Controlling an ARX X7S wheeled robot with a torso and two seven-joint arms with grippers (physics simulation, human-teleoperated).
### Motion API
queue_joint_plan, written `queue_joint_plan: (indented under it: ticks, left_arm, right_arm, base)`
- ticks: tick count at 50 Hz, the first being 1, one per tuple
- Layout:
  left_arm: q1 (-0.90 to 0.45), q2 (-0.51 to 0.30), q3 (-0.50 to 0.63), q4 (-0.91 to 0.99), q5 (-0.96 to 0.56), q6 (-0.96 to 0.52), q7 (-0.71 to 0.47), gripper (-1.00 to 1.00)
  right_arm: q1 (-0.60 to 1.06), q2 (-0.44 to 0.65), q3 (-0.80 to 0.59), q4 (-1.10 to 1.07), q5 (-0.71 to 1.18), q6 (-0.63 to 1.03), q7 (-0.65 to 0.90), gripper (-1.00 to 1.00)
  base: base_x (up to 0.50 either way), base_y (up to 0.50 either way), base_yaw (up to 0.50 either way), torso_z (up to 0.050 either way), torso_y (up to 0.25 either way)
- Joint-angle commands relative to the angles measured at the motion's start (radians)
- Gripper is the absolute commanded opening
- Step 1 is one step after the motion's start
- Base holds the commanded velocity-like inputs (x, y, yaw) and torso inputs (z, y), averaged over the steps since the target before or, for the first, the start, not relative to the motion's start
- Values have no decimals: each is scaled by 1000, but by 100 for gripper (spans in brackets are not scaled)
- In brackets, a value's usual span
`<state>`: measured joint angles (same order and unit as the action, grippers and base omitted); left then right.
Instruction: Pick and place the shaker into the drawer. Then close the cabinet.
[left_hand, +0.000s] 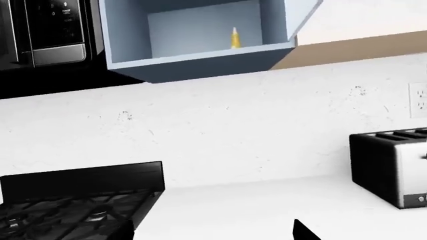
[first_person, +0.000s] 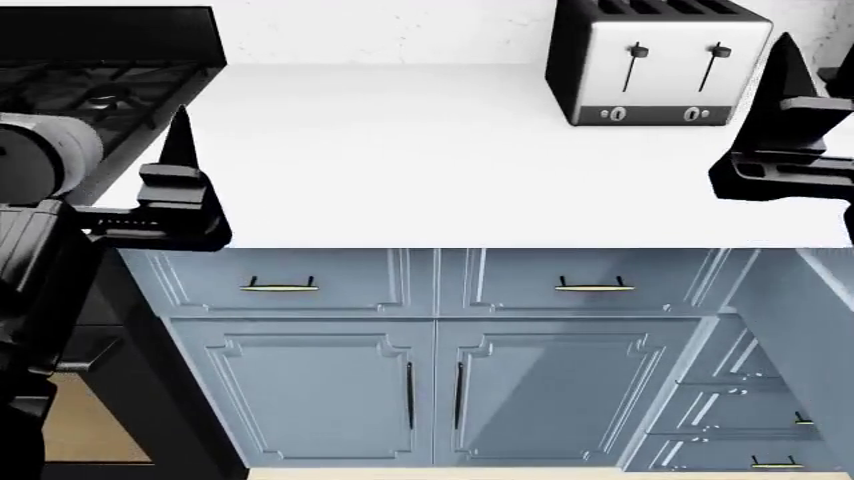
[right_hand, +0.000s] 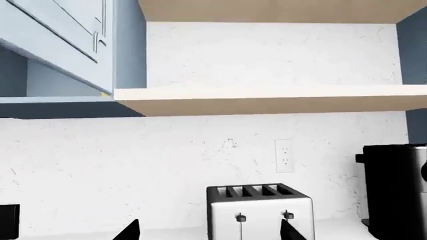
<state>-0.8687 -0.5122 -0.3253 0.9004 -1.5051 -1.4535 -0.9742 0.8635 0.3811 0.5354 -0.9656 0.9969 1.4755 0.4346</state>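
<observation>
My left claw (first_person: 180, 170) hovers over the near left edge of the white counter (first_person: 400, 150), just right of the stove (first_person: 94, 90). Only one dark fingertip rises into sight in the head view, so I cannot tell how wide it stands; nothing is seen in its grasp. My right claw (first_person: 801, 120) hangs over the right end of the counter, just right of the toaster (first_person: 658, 62) and apart from it. In my right wrist view two dark fingertips (right_hand: 127, 231) stand well apart at the frame's lower edge, with the toaster showing in the gap between them, so this claw is spread wide and grips nothing.

Outward from there, the counter top between my arms carries only the toaster, far and to the right against the speckled white wall (right_hand: 200, 165). A wall socket (right_hand: 284, 155) sits above the toaster, and a tall black coffee machine (right_hand: 397, 187) stands right of it. Below the counter run blue-grey panelled drawer fronts (first_person: 287, 280) with brass bar handles, and cabinet doors beneath them.

Above the stove I see a microwave (left_hand: 47, 30), and right of it an open blue wall cabinet (left_hand: 200, 35) with the small yellow shaker (left_hand: 235, 38) inside. A pale wooden shelf (right_hand: 267, 97) runs further right.

I can find both the shaker, in the open wall cabinet, and wide shallow drawers, below the counter.
</observation>
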Motion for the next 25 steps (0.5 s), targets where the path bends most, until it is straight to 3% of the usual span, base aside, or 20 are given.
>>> queue_joint_plan:
  ticks: [1,8,25]
  left_arm:
    - [-178,-84,71,-35,-217,-13,-197,100]
    - [-162,-92,63,-26,-161,-17,-152,100]
    - [-136,-120,69,-16,-131,15,-135,100]
  right_arm:
    - [124,59,39,32,259,58,188,100]
    - [97,80,-13,38,212,8,170,100]
    - [72,99,-41,47,211,-37,181,100]
  base:
    - [0,0,0,0,0]
    - [0,105,0,0,0]
    - [0,487,0,0,0]
